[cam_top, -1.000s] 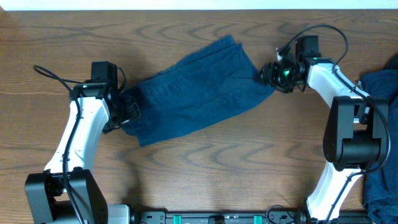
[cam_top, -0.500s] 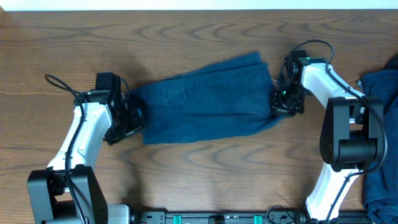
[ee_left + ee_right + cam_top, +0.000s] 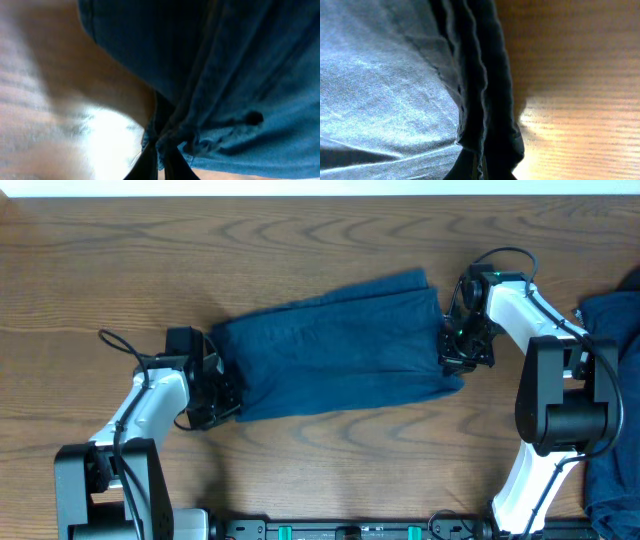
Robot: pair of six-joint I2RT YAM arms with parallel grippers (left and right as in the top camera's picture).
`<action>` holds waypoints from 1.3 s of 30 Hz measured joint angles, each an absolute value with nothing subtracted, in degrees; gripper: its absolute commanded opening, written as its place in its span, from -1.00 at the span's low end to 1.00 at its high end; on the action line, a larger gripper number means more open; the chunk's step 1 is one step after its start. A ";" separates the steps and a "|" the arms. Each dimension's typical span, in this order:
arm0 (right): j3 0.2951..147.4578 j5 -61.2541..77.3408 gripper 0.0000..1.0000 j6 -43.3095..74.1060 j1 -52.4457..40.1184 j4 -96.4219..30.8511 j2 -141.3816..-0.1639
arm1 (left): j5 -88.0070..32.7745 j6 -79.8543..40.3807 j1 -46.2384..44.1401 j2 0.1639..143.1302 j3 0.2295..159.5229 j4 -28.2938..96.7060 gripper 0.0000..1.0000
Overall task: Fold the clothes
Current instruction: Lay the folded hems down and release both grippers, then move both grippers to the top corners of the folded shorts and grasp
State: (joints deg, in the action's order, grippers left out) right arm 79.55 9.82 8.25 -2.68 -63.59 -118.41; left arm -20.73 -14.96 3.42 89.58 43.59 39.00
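Dark navy shorts lie stretched flat across the middle of the table, folded lengthwise. My left gripper is shut on the shorts' lower left corner. In the left wrist view its fingers pinch a bunched hem of the shorts, and a small dark button shows on the cloth. My right gripper is shut on the shorts' right edge. The right wrist view shows the layered edge of the shorts running down into the closed fingers.
A heap of more dark blue clothes lies at the table's right edge, behind the right arm's base. Bare wooden tabletop lies in front of the shorts. A cable loops off the left arm.
Both grippers have closed on the shorts. The garment swung from a diagonal to nearly level and was pulled straight. The left arm shifted right and toward the front, the right arm moved down.
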 measured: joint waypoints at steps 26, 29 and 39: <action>79.85 21.43 -0.27 1.89 5.02 -52.95 -117.67 | -17.52 -8.75 15.33 87.85 53.71 50.70 -0.47; 80.01 24.58 -0.49 1.85 6.74 -45.58 -117.47 | -19.88 -8.75 15.33 87.85 53.71 49.25 -0.42; 80.14 30.00 -0.70 3.07 3.68 -34.06 -117.27 | -27.86 -7.79 11.22 87.85 53.74 39.90 -0.88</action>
